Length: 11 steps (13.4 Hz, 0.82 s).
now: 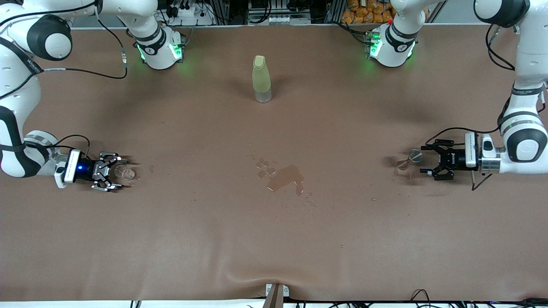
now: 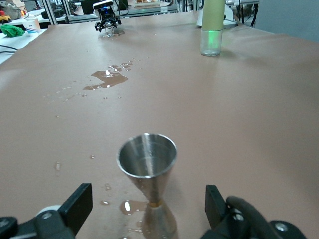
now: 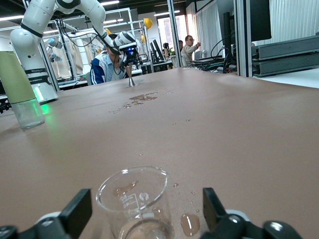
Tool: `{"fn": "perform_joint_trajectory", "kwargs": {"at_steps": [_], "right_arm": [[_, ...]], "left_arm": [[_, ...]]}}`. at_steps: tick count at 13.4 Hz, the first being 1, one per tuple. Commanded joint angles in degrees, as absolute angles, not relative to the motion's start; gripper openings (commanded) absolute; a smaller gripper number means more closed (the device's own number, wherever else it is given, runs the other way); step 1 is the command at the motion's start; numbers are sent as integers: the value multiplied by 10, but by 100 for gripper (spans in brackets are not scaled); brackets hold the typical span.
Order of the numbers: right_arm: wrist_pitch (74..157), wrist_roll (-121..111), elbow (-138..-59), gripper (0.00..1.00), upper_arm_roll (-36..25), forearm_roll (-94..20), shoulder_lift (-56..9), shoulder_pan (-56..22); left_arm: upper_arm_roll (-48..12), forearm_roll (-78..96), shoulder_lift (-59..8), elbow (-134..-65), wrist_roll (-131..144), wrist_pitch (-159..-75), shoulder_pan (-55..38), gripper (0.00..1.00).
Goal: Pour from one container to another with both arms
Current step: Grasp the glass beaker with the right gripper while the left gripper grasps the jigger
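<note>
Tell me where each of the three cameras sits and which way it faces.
Front view: high across the table, facing both white arms; left gripper, right gripper.
Left wrist view: low on the left wrist, looking at the steel hourglass-shaped jigger between its open fingers.
Right wrist view: low on the right wrist, looking at the clear glass beaker.
All share the pale green bottle and spilled puddle.

Left arm [image 1: 524,85]: reaches down from its base to the left arm's end of the counter, forearm sloping down, wrist tilted downward. Left hand [image 1: 424,160]: low over the counter, fingers [image 2: 75,204] spread wide, pointing toward the right arm's end.

Right arm [image 1: 17,141]: bent low at the right arm's end, wrist horizontal. Right hand [image 1: 117,171]: low over the counter, fingers [image 3: 75,211] spread apart, pointing toward the left arm's end.
</note>
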State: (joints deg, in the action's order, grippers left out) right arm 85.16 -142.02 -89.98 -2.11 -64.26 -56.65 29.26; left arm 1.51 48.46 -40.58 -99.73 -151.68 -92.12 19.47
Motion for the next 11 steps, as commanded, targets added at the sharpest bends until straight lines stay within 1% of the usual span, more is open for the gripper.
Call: {"fn": "perform_joint_trajectory", "kwargs": {"at_steps": [1,2,4,5,6,10,11], "right_arm": [[842,-1428,-889,70,-15,-653,-582,302],[842,-1427,-889,60,-15,-653,-583,302],[842,-1427,-889,43,-15,-653,-583,303],[842,-1428,-889,33,-15,-653,-583,304],[841,-1427,-889,20,-15,-652,-583,304],[840,-1426,-888,11,-13,-653,-579,301],[834,-1424,-887,5,-7,-653,-574,299]], "left_arm": [[13,498,-421,-996,-1528,-913,197,100],[12,502,-428,-995,-1529,-913,197,100],[12,523,-452,-995,-1548,-898,198,100],[13,534,-460,-994,-1556,-892,198,100],[13,536,-463,-995,-1557,-891,199,100],[13,537,-469,-996,-1556,-891,198,100],[14,537,-469,-996,-1552,-891,199,99]]}}
